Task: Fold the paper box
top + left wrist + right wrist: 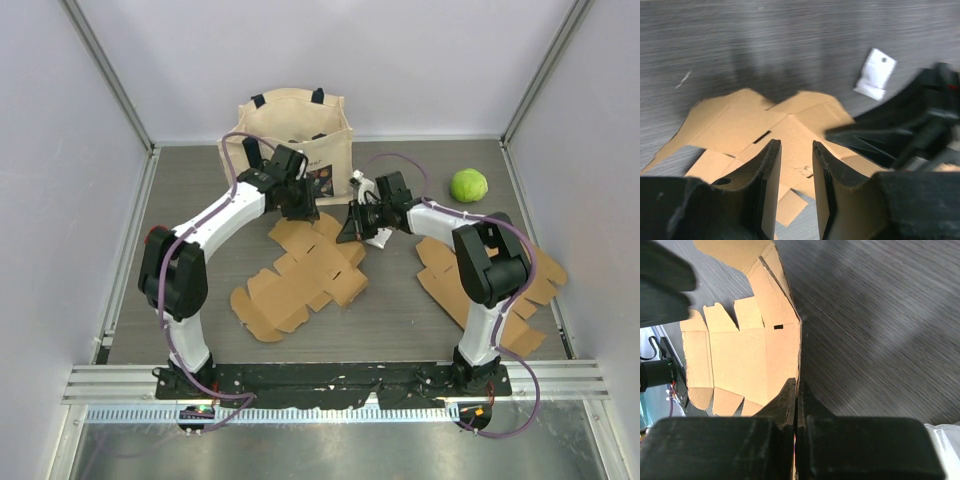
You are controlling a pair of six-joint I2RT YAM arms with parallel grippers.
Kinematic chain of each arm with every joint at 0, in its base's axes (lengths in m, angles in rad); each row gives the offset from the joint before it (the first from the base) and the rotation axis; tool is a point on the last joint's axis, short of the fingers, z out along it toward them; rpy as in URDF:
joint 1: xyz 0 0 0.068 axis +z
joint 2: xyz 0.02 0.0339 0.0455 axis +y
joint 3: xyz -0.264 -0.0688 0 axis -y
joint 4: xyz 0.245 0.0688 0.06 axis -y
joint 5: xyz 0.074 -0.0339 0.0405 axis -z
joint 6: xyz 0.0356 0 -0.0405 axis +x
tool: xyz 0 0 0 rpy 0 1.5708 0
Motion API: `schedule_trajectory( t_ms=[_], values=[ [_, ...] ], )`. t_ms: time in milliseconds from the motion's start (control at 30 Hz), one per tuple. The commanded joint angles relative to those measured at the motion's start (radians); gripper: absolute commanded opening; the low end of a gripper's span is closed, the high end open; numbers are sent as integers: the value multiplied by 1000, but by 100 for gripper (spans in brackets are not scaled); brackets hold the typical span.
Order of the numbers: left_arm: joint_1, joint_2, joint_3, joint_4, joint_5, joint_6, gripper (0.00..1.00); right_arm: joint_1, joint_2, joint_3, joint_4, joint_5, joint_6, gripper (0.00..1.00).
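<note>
Tan-brown cardboard blank (300, 285), cream tote bag (290, 125) (dark navy handles (259, 100), a small printed picture on its front), lime-green ball (468, 185), dark grey wood-grained table (400, 320).

1. Top camera: high behind the arms (215, 225), looking down on the whole table (180, 180).
2. Both wrist cameras: close, aimed down at the same cardboard (740, 120), which also shows from above.

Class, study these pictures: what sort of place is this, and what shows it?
Probably a robot lab test cell: two arms bolted to a rail, plain walls around the table, and staged props: cardboard, a bag, a ball.
</note>
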Motion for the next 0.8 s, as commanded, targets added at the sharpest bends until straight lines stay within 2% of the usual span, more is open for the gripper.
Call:
schedule_trajectory(
  t_ms=[0,167,467,567,633,767],
  values=[
    [9,44,41,-57,-100,1,34,0,-79,-40,130,-32,52,1],
    [13,46,67,-46,-132,21,26,5,-114,-62,147,-64,40,1],
    [19,113,110,-66,-119,-11,27,29,-147,-82,158,-95,17,1],
    [21,116,92,-43,-120,-5,27,42,-154,-80,158,-95,9,1],
    [21,113,74,-23,-48,0,23,43,-157,-85,158,-83,9,1],
    [19,72,18,12,-33,3,24,43,-157,-88,158,-81,6,1]
  ],
)
